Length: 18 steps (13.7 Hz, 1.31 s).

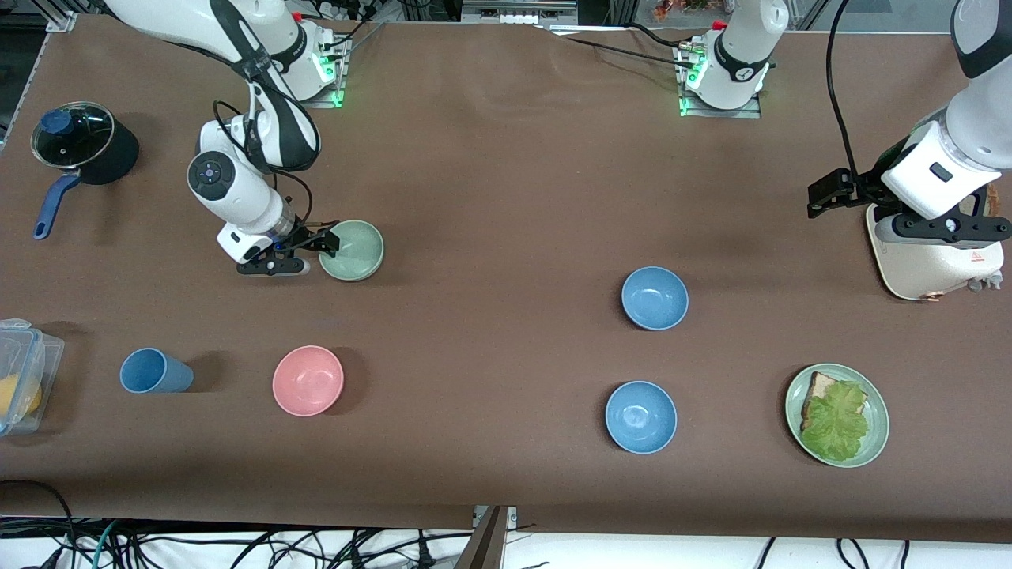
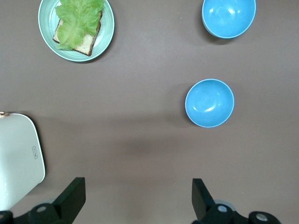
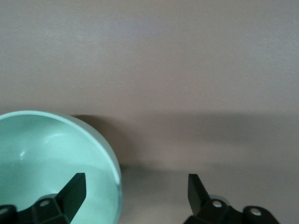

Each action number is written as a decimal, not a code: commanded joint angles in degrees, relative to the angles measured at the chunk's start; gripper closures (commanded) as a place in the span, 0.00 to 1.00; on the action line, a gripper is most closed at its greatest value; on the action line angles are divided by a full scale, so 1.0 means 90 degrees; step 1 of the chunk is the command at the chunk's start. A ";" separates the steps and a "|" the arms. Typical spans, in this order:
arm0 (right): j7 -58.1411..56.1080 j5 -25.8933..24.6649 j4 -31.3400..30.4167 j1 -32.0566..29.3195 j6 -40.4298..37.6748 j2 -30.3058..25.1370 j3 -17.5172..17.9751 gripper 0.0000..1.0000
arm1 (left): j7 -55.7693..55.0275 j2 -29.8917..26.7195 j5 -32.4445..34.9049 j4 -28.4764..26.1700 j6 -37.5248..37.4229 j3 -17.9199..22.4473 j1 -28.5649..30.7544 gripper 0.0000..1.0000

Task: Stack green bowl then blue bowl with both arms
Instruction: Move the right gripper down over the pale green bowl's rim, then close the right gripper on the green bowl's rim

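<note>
Right gripper sits wide open straddling the small pale sage-green matte bowl's rim; should pinch squarely before lifting; left gripper, open wide, waits over the bench's end.

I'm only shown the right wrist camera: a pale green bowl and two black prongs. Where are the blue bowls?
Observer: Two blue bowls sit toward the left arm's end of the table, one farther from the front camera, its twin nearer.
Operator: Is the other arm busy?
Observer: No, it waits. The left claw hangs open and empty over the table beside a white appliance.
Operator: What else is near my bowl?
Observer: A pink bowl sits nearer the front camera than the green bowl, whose rim the open right claw straddles. A blue cup stands beside the pink bowl.
</note>
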 commanded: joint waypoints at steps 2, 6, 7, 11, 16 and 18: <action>0.0469 0.0031 -0.0079 -0.0009 0.0359 0.0151 0.0234 0.18 | -0.0044 0.0014 0.0079 0.0136 -0.0127 -0.0049 0.0052 0.00; 0.0587 0.0031 -0.0079 0.0001 0.0360 0.0191 0.0245 0.56 | -0.0044 0.0014 0.0079 0.0136 -0.0137 -0.0049 0.0052 0.00; 0.0587 0.0031 -0.0079 0.0001 0.0360 0.0191 0.0235 0.68 | -0.0044 0.0014 0.0079 0.0136 -0.0137 -0.0049 0.0052 0.00; 0.0539 0.0031 -0.0001 0.0001 0.0272 0.0161 0.0235 1.00 | -0.0044 0.0014 0.0079 0.0136 -0.0137 -0.0039 0.0052 0.00; 0.0519 0.0031 0.1128 0.0001 -0.1140 0.0083 0.0293 1.00 | -0.0044 0.0014 0.0079 0.0136 -0.0166 -0.0039 0.0052 0.00; 0.0838 0.0041 0.2123 0.0049 -0.1932 0.0268 0.0585 1.00 | -0.0044 0.0014 0.0079 0.0136 -0.0166 -0.0039 0.0052 0.00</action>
